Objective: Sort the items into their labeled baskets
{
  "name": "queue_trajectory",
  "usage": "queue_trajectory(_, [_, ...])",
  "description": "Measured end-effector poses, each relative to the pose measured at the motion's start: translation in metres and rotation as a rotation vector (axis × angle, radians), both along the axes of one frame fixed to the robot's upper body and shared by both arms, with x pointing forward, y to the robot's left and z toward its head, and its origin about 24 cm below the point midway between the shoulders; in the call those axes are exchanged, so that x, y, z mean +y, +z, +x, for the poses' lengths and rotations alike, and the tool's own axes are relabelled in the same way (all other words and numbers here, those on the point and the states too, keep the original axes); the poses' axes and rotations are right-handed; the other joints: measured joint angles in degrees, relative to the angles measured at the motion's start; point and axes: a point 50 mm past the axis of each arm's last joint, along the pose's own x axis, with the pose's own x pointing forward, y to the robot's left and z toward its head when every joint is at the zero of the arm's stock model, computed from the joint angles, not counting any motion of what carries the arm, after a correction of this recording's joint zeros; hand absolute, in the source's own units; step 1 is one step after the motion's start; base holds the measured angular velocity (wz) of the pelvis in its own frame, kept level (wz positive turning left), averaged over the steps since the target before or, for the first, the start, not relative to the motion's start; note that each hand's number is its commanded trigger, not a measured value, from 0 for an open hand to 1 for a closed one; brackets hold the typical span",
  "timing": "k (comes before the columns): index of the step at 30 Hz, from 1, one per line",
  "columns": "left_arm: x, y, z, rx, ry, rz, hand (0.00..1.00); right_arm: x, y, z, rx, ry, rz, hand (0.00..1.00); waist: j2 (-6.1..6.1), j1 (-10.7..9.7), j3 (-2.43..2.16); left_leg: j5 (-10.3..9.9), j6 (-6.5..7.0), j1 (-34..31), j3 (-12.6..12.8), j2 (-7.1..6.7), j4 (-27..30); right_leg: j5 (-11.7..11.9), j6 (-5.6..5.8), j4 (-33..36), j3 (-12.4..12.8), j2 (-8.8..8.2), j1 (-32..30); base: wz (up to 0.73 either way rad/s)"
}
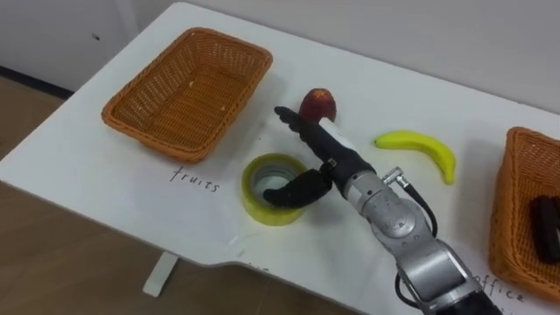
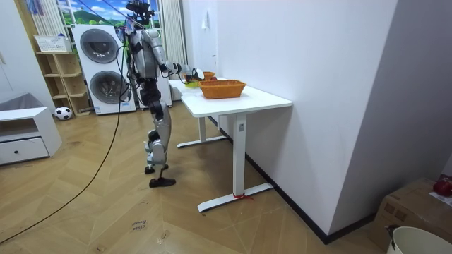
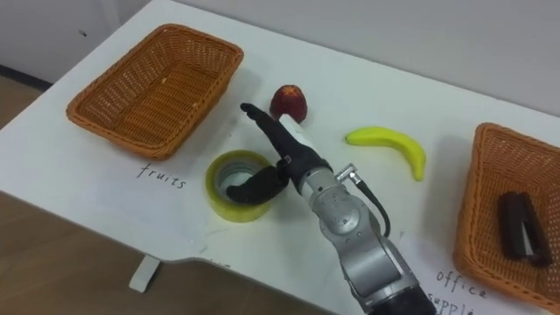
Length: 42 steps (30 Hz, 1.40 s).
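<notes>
While robot hand (image 1: 325, 156) straddles tape (image 1: 255, 203), apple (image 1: 320, 104) perhaps touching.

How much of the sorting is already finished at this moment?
Done: one dark item lies in the office basket. In hand: the right hand is at the yellow tape roll, thumb inside it, fingers straight. Left: the apple and banana on the table; the fruit basket is empty.

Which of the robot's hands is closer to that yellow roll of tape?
The right. Its right hand hangs right over the yellow tape roll, thumb curved over its hole, straight fingers pointing past it toward the fruit basket.
</notes>
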Motion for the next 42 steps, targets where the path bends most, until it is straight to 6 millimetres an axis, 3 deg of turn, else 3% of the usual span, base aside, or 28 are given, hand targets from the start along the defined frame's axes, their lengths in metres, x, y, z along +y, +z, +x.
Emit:
queue_trajectory(9, [-0.003, 0.002, 0.007, -0.026, -0.015, -0.001, 0.00, -0.001, 0.001, 0.002, 0.005, 0.043, -0.060, 0.00, -0.56, -0.13, -0.09, 0.08, -0.01, 0.19, 0.02, -0.05, 0.19, 0.00, 0.00, -0.01, 0.12, -0.12, 0.01, 0.00])
queue_trajectory(15, [0.003, 0.003, 0.006, -0.022, -0.010, 0.011, 0.00, -0.002, 0.000, 0.003, 0.034, 0.086, -0.074, 0.00, -1.61, -0.24, 0.42, 0.10, -0.02, 0.23, -0.01, -0.05, 0.25, -0.01, 0.01, -0.09, 0.20, -0.12, 0.18, 0.00])
queue_trajectory(24, [0.005, 0.003, 0.004, -0.006, -0.002, 0.025, 0.00, -0.004, -0.003, 0.003, 0.103, 0.122, -0.081, 0.00, -1.87, -0.21, 0.51, 0.09, -0.03, 0.15, -0.03, 0.00, 0.09, -0.01, 0.01, 0.03, 0.23, -0.02, 0.23, 0.00])
queue_trajectory(25, [0.006, 0.002, 0.003, 0.001, 0.001, 0.028, 0.00, -0.004, -0.004, 0.003, 0.115, 0.128, -0.082, 0.06, -1.87, -0.19, 0.51, 0.09, -0.03, 0.14, -0.03, 0.03, 0.09, -0.01, 0.01, 0.03, 0.23, 0.01, 0.23, 0.00])
queue_trajectory(26, [0.006, 0.002, 0.003, 0.005, 0.002, 0.029, 0.00, -0.004, -0.004, 0.003, 0.118, 0.132, -0.082, 0.98, -1.86, -0.18, 0.51, 0.09, -0.04, 0.14, -0.03, 0.03, 0.10, -0.01, 0.01, 0.03, 0.22, 0.03, 0.23, 0.00])
queue_trajectory(42, [0.010, 0.002, 0.001, 0.041, 0.023, 0.033, 0.00, -0.013, 0.001, 0.021, 0.087, 0.106, -0.216, 1.00, -2.16, 0.07, 0.31, 0.10, -0.05, 1.24, -0.40, -0.09, -0.06, -0.01, 0.01, -0.15, 0.14, -0.02, 1.19, 0.01])
